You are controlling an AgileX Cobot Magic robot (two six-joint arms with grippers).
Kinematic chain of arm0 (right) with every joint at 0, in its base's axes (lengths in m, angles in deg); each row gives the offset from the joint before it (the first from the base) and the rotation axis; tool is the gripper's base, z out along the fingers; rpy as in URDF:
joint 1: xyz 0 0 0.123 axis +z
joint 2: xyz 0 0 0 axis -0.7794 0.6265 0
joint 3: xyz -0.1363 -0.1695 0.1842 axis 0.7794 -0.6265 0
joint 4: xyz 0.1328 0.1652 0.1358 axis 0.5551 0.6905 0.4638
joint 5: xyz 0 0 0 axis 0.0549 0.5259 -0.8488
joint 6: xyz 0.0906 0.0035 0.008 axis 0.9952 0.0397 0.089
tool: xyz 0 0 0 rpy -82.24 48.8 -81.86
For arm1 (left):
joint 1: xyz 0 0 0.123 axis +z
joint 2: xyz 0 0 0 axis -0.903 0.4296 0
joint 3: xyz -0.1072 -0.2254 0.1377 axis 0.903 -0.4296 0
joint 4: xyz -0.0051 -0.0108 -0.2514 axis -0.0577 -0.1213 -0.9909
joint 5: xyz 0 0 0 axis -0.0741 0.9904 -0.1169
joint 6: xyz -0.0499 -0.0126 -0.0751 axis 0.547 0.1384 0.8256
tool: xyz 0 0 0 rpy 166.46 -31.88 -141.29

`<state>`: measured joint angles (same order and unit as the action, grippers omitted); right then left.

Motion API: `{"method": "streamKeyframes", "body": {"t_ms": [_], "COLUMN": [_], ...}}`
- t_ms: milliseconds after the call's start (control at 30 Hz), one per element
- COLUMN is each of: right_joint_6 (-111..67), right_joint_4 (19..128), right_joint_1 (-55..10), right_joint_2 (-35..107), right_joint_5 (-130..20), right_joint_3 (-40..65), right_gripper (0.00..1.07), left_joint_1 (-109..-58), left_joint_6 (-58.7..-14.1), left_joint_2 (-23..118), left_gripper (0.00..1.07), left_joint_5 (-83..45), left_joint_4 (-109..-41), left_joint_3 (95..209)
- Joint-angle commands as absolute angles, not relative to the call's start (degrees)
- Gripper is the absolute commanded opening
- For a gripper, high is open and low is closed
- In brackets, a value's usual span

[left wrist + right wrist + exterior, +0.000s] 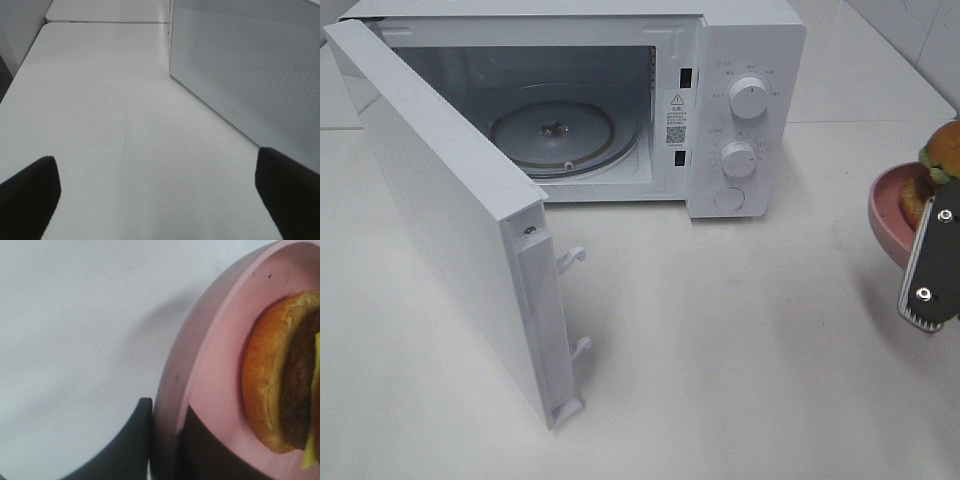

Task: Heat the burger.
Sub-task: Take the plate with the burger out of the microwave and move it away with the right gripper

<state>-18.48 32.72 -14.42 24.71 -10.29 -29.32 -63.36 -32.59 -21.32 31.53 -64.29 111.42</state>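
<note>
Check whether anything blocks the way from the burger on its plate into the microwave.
Nothing visible does. The microwave door is swung wide to the left, and the glass turntable inside shows nothing on it. The right tool grips the rim of the pink plate carrying the burger, with only bare tabletop between.

The exterior high camera is looking down from above and in front onto the white worktop [720,350], facing the open microwave [740,110] and its swung-out door [450,210]; at the right edge it is catching the pink plate [885,215].

The left wrist camera is sitting low over the worktop [110,110], looking along it past 2 dark fingers [27,200] of the left gripper [157,200], with the door's perforated panel [250,65] filling one side.

The right wrist camera is looking very closely at the plate rim [180,365] and burger [280,375], both shared with the exterior view.
</note>
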Motion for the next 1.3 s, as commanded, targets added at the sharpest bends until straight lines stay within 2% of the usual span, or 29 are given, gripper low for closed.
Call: {"method": "streamKeyframes", "body": {"t_ms": [33,367,867,1300], "right_joint_6": [-10.06,1.97,33.71,45.29], "right_joint_4": [26.64,25.1,17.19,12.72], "right_joint_1": [-14.54,-14.54,-14.54,-14.59], "right_joint_2": [24.14,30.15,47.63,60.06], "right_joint_5": [-7.49,-3.19,0.25,0.31], "right_joint_3": [-28.86,-28.86,-24.11,-22.79], "right_gripper": [0.02,0.02,0.02,0.04], "left_joint_1": [-63.3,-63.3,-63.3,-63.3], "left_joint_6": [-32.59,-32.59,-32.59,-32.59], "left_joint_2": [-22.35,-22.35,-22.35,-22.35], "left_gripper": [0.98,0.98,0.98,0.98], "left_joint_5": [31.13,31.13,31.13,31.13], "left_joint_4": [-64.63,-64.63,-64.63,-64.63], "left_joint_3": [111.25,111.25,111.25,111.25]}}
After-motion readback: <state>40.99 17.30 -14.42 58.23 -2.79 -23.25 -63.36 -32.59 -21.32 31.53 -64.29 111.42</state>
